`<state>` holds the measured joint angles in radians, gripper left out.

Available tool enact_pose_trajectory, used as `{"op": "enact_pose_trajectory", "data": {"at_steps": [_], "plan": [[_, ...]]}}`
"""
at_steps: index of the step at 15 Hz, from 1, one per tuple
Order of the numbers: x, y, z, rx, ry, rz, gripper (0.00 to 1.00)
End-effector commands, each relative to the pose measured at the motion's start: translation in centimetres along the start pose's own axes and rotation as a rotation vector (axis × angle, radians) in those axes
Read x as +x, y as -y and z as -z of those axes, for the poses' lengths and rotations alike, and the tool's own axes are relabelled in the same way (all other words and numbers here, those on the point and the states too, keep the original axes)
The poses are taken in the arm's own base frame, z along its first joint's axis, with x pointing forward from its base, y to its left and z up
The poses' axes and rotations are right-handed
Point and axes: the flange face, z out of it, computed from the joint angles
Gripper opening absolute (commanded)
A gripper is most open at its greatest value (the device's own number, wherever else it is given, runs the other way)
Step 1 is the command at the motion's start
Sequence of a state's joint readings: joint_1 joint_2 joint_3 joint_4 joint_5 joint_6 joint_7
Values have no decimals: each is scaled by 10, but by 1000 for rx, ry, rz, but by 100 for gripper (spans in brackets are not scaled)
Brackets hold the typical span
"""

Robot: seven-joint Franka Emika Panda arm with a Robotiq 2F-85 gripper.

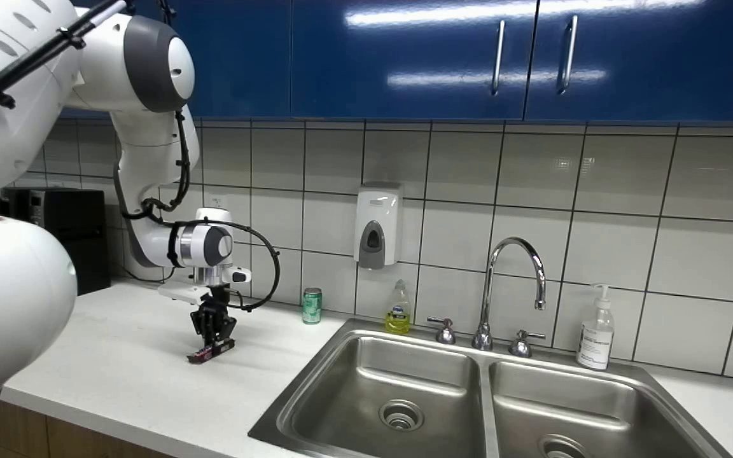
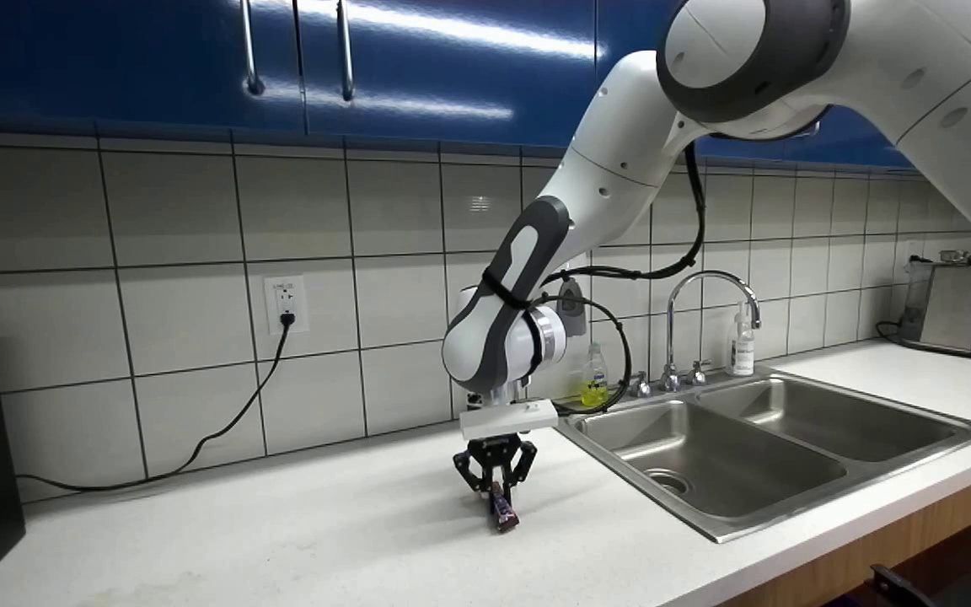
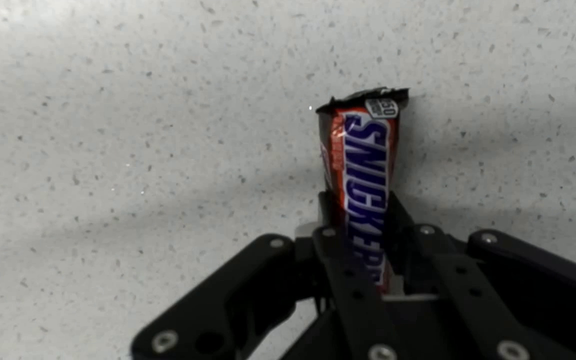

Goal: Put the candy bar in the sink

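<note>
- Wrist view: the bar [image 3: 365, 165] is pinched between the fingers [image 3: 402, 220], one on each flank, its free end pointed to 12 o'clock.
- Done, it is judged: the grasp.
- The gripper [image 2: 499, 499] is held low over the counter [image 2: 283, 539]; whether the bar is clear of it cannot be told.
- In both exterior views, the sink [image 1: 486, 401] is placed well apart from the bar, at about 3 o'clock.
- To be done, it is judged: any lift needed, the carry across and the release.
</note>
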<state>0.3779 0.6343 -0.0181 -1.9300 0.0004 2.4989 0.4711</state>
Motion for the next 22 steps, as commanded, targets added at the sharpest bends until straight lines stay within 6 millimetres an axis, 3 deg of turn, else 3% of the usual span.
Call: {"op": "enact_pose_trajectory", "data": {"at_steps": [1, 7, 12, 16, 22], "plan": [[6, -1, 20, -3, -9, -14, 6], [10, -4, 68, 24, -61, -22, 6], [14, -24, 89, 31, -71, -55, 6], [24, -68, 94, 31, -77, -126, 6], [35, -168, 103, 35, -86, -283, 6]]}}
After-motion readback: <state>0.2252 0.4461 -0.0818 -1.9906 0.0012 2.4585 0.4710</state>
